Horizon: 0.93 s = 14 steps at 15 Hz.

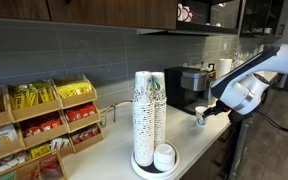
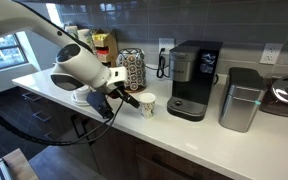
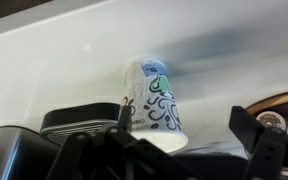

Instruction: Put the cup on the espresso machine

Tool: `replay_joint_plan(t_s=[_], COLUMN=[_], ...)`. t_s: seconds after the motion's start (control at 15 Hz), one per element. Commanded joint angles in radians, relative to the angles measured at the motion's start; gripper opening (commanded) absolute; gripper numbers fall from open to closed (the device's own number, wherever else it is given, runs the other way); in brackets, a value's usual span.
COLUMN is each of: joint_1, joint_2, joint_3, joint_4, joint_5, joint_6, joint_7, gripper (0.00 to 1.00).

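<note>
The cup (image 3: 156,95) shows green and dark swirl print most clearly in the wrist view. In both exterior views it stands upright on the countertop (image 2: 184,135), near the espresso machine (image 2: 192,80). The gripper (image 2: 130,98) sits just beside the cup with its fingers spread.

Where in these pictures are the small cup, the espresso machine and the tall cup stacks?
the cup (image 2: 146,105): exterior view, on its side wall.
the espresso machine (image 2: 192,65): exterior view, on its upper front panel.
the cup stacks (image 1: 149,105): exterior view, on the stacks' printed sides.
</note>
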Motion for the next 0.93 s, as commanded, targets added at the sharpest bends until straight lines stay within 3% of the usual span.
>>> replay_joint_plan(t_s=[0.0,0.4,0.87], joint_1=[0.006,-0.009,-0.058], joint_2=[0.107,0.159,0.258], joint_3=[-0.017,0.0,0.007], joint_4=[0.065,0.144,0.225], joint_5=[0.028,0.107,0.332], joint_6=[-0.016,-0.087,-0.18], joint_7=[0.005,-0.055,-0.214], gripper=[1.0,1.0,1.0])
